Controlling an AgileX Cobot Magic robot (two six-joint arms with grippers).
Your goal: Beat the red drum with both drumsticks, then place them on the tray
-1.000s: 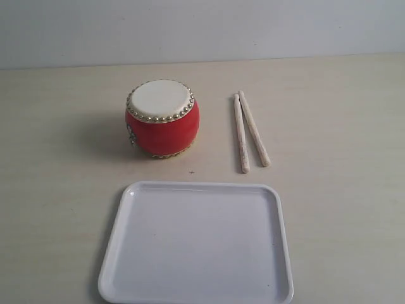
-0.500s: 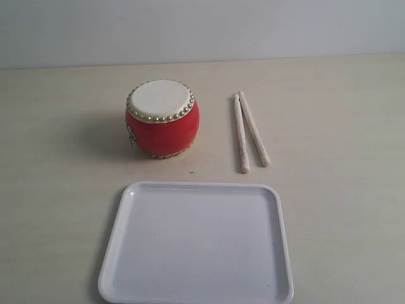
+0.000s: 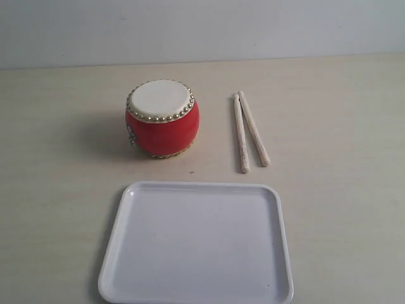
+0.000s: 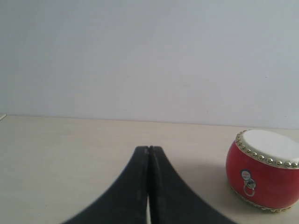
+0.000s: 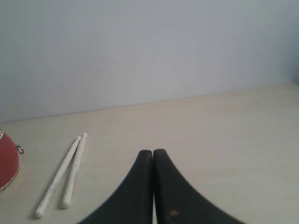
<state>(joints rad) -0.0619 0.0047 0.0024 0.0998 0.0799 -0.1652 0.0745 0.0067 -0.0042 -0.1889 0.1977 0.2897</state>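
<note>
We are looking at just the ends of our two arms. Our left gripper (image 4: 148, 148) is showing a pair of matte black fingers (image 4: 133, 186), broad at the base and sweeping in smooth curves to narrow, blunt tips. A thin seam is running between them, widening to a pale sliver toward the base. Our right gripper (image 5: 153, 151) is wearing the same black, flared shape with rounded tips, and one of its fingers (image 5: 174, 203) is carrying a small brownish speck near the base.
</note>
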